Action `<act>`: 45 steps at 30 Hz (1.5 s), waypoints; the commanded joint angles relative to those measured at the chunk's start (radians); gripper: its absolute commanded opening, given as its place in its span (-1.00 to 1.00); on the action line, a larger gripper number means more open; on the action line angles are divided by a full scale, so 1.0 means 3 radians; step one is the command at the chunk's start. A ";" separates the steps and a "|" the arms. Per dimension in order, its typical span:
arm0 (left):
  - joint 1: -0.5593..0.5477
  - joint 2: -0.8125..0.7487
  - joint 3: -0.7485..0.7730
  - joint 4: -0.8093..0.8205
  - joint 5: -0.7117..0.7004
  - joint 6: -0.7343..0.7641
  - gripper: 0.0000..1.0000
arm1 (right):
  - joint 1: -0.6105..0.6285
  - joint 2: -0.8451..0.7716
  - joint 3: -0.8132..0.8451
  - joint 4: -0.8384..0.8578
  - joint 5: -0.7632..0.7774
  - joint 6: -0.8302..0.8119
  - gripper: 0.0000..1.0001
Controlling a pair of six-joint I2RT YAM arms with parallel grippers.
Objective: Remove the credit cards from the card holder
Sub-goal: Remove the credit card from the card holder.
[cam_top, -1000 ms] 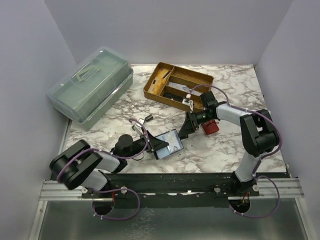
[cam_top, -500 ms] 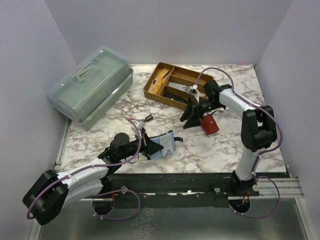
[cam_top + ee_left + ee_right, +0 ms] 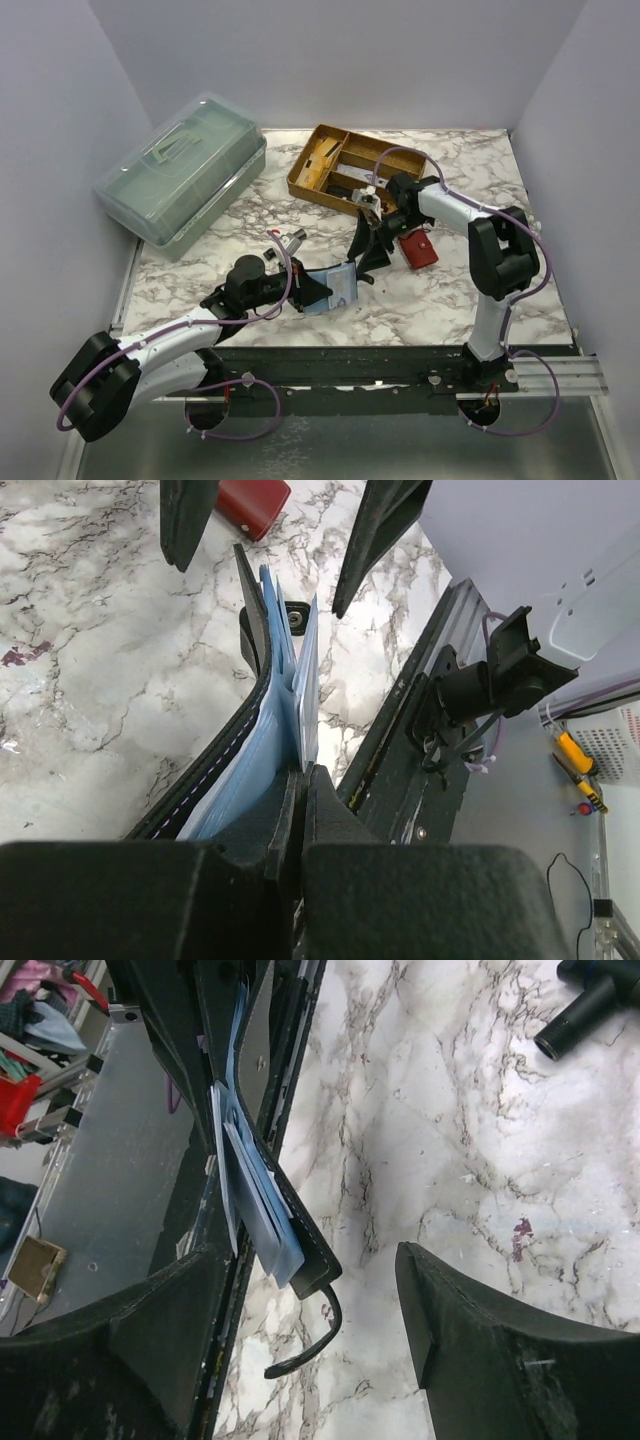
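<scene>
My left gripper [image 3: 312,291] is shut on the lower edge of a black card holder [image 3: 340,285] with a blue lining and holds it open and upright above the table. In the left wrist view the holder [image 3: 250,695] rises from my shut gripper [image 3: 303,775], with pale blue credit cards [image 3: 306,675] standing in it. My right gripper [image 3: 367,247] is open just beyond the holder's top edge. In the right wrist view the open gripper [image 3: 312,1260] has the holder [image 3: 305,1230] and its cards [image 3: 250,1195] between the fingers, near the left one, not touching.
A red wallet [image 3: 418,249] lies right of the right gripper. A wooden divided tray [image 3: 400,157] stands behind it. A green lidded box [image 3: 185,175] is at the back left. A small black object [image 3: 297,237] lies behind the holder. The holder's strap [image 3: 310,1345] hangs loose.
The right gripper swung back toward the tray, then came down left to the holder's top edge. The left arm stretched out, still holding the holder, and shifted it slightly.
</scene>
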 commanded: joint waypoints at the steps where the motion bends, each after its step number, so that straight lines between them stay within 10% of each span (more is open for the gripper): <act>1: -0.0002 0.0017 0.0109 0.0050 0.0135 0.0165 -1.00 | 0.0046 0.0100 0.0009 -0.0325 -0.0079 -0.0496 0.49; 28: -0.0007 0.0029 0.0120 0.0086 0.0211 0.0400 -1.00 | 0.0151 0.0316 0.0089 -0.1304 -0.0251 -0.1613 -0.97; 45: -0.0003 -0.0438 -0.0023 -0.0343 0.0146 0.0761 -1.00 | 0.0145 0.0169 -0.0069 -0.1304 -0.0141 -0.1790 -1.00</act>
